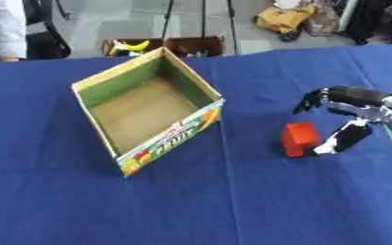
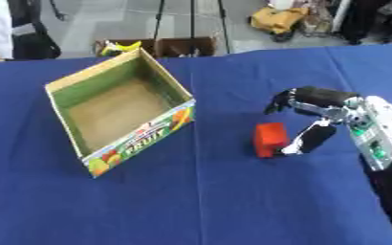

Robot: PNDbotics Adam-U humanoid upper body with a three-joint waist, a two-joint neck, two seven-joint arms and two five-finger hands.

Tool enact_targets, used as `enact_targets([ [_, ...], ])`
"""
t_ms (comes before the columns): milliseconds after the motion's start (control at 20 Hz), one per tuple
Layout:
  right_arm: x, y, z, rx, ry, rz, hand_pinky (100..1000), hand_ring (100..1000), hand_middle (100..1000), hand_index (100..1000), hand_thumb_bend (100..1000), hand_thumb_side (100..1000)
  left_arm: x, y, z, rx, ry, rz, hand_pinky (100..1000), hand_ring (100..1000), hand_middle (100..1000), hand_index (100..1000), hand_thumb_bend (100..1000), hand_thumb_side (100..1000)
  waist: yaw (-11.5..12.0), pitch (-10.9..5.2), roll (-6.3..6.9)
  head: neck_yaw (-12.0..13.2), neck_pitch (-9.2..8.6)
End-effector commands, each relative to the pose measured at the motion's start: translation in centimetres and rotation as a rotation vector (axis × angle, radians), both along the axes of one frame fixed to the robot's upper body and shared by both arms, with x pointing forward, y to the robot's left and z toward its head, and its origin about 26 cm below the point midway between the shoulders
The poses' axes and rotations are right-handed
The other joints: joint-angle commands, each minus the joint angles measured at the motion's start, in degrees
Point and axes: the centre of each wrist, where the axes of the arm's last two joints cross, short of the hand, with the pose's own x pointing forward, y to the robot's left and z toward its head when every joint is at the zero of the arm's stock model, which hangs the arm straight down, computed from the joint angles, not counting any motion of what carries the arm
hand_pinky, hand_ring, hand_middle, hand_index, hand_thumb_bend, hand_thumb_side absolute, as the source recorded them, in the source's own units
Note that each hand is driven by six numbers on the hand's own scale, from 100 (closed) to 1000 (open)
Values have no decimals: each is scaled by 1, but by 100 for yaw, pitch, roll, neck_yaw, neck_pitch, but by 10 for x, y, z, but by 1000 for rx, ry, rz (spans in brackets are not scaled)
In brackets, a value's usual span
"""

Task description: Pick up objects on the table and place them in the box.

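A red block (image 2: 269, 139) stands on the blue tablecloth (image 1: 233, 201), to the right of an open cardboard box (image 1: 146, 111) with fruit pictures on its front wall. The right hand (image 2: 321, 119) reaches in from the right edge. Its thumb touches the block's right side low down, while its curled fingers arch above and behind the block, not closed on it. The box holds nothing.

You have one red block (image 1: 299, 139) on the blue table (image 1: 233, 201), just beside the right hand (image 2: 325, 117) on its left, and one open cardboard box (image 1: 145, 110) farther left of it.
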Motion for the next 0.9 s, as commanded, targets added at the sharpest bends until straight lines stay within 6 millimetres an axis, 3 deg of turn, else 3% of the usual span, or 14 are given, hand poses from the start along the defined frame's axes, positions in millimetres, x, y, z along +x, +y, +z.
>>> enact_targets([
  [50,0,-6,11,-327,104,255,763,777,745,827,537,439,-2,2,10,34,-24,-2,356,562,637,900,498,871,10,-78,-6,-18,-67],
  [900,-1,-3,11,-299,99,265,748,751,655,793,474,433,-1,1,11,35,-25,-5,357,563,639,899,500,873,31,-72,-3,-62,-93],
])
